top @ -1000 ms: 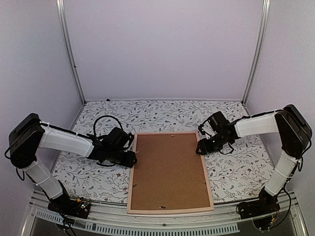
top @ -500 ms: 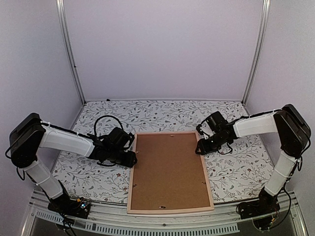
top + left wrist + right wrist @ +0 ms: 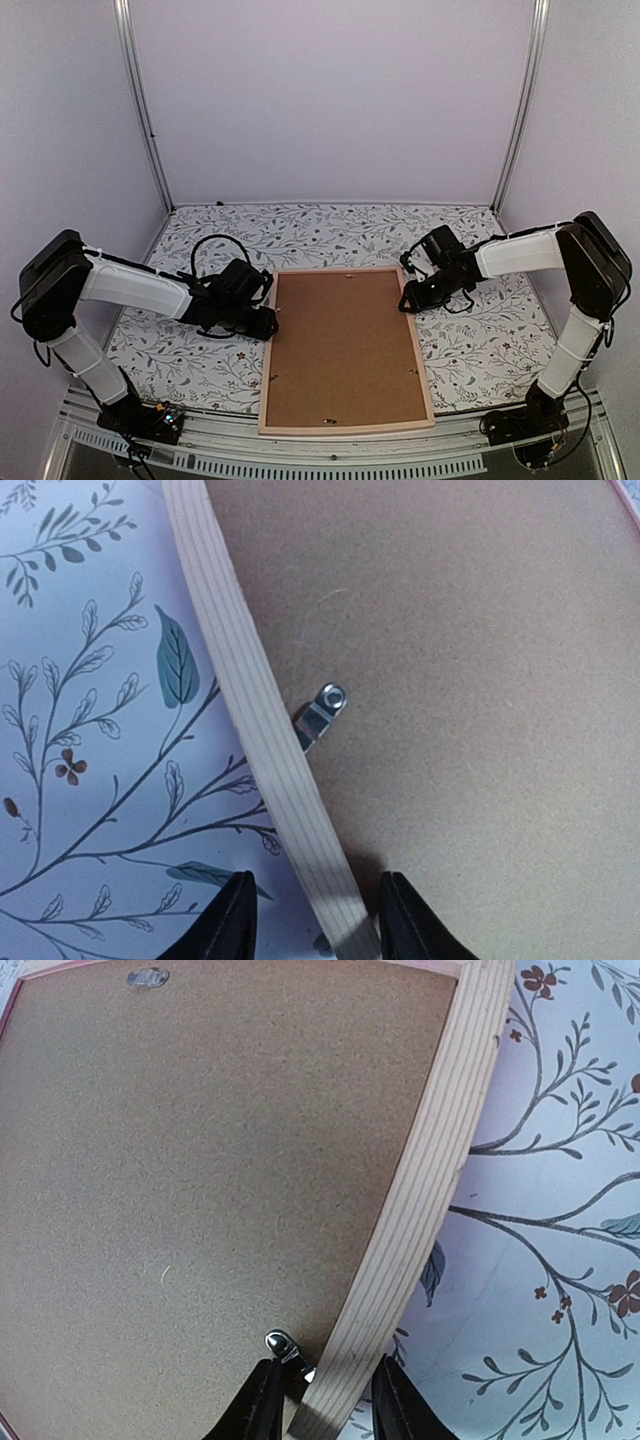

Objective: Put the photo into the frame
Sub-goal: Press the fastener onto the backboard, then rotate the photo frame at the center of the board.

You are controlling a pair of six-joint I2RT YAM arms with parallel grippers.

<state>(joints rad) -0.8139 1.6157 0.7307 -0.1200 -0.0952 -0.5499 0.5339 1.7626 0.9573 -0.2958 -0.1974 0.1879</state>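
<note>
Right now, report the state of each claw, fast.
Left claw: open, astride a rail of the frame, gap showing.
Right claw: astride the opposite rail, fingers close to it; grip cannot be told.

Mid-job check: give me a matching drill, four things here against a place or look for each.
1 left hand
2 right hand
3 backing board
4 clip

a brown, inside the frame
b astride its right rail
c silver, at a rail's inner edge
d astride its left rail

Pairs: 1-d, 2-b, 3-a, 4-c
</note>
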